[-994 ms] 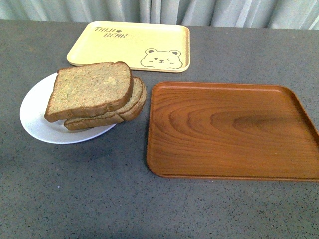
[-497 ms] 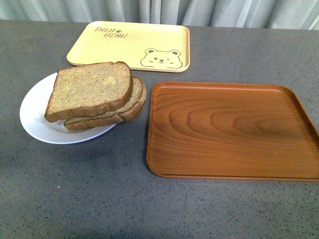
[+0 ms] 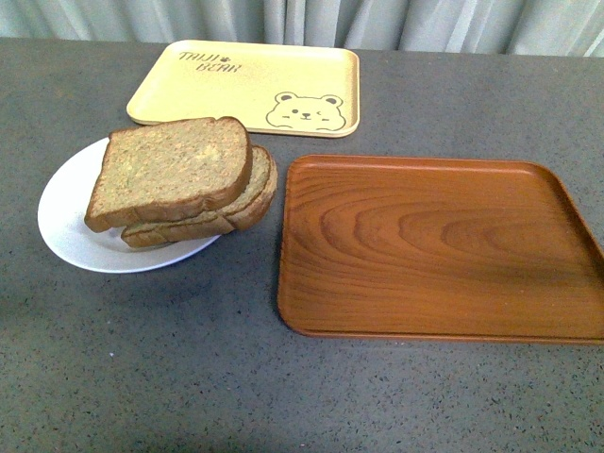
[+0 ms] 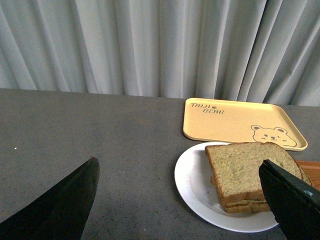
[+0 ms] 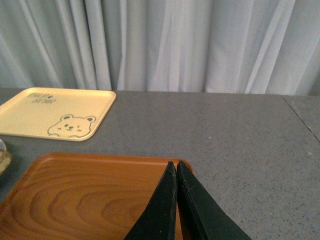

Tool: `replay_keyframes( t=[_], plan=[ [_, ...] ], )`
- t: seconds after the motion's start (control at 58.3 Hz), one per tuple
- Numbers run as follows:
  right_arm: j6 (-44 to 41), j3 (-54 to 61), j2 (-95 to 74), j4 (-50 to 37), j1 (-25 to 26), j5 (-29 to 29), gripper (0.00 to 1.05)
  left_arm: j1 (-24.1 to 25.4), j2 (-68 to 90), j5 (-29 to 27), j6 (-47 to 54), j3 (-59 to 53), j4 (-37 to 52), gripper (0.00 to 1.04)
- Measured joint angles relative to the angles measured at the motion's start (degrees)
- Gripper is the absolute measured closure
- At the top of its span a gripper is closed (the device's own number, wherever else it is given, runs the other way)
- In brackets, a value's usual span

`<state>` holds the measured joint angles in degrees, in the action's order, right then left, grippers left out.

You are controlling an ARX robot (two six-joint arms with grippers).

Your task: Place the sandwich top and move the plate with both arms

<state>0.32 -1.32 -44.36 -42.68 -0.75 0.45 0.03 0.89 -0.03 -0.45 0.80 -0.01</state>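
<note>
The sandwich top (image 3: 173,170) is a thick brown slice lying tilted on top of a stacked sandwich on the white plate (image 3: 66,222) at the left of the grey table. Neither arm shows in the front view. In the left wrist view the left gripper (image 4: 180,167) is open and empty, its black fingertips (image 4: 75,192) spread wide, the sandwich top (image 4: 250,170) and plate (image 4: 192,182) ahead of it. In the right wrist view the right gripper (image 5: 176,164) is shut and empty above the brown wooden tray (image 5: 85,195).
A brown wooden tray (image 3: 439,245) lies right of the plate. A pale yellow bear-printed tray (image 3: 250,87) lies behind, and shows in the left wrist view (image 4: 240,122) and the right wrist view (image 5: 55,112). Grey curtains (image 5: 160,45) hang behind the table.
</note>
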Motion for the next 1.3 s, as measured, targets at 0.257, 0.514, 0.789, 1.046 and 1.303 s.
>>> replay_keyframes(
  t=[0.257,0.514,0.789,1.046,1.303],
  plan=[
    [0.00,0.02,6.19,5.40,0.55,-0.31,1.03,0.02,0.00,0.02,0.00,0.00,0.00,0.09],
    [0.00,0.07,12.87,11.50,0.57,-0.31,1.03,0.02,0.00,0.02,0.00,0.00,0.00,0.09],
    [0.00,0.07,18.29,16.61,0.57,-0.31,1.03,0.02,0.00,0.02,0.00,0.00,0.00,0.09],
    [0.02,0.09,23.28,21.46,0.57,-0.31,1.03,0.02,0.00,0.02,0.00,0.00,0.00,0.09],
    [0.00,0.09,27.32,25.40,0.57,-0.31,1.03,0.00,0.00,0.02,0.00,0.00,0.00,0.09]
  ],
)
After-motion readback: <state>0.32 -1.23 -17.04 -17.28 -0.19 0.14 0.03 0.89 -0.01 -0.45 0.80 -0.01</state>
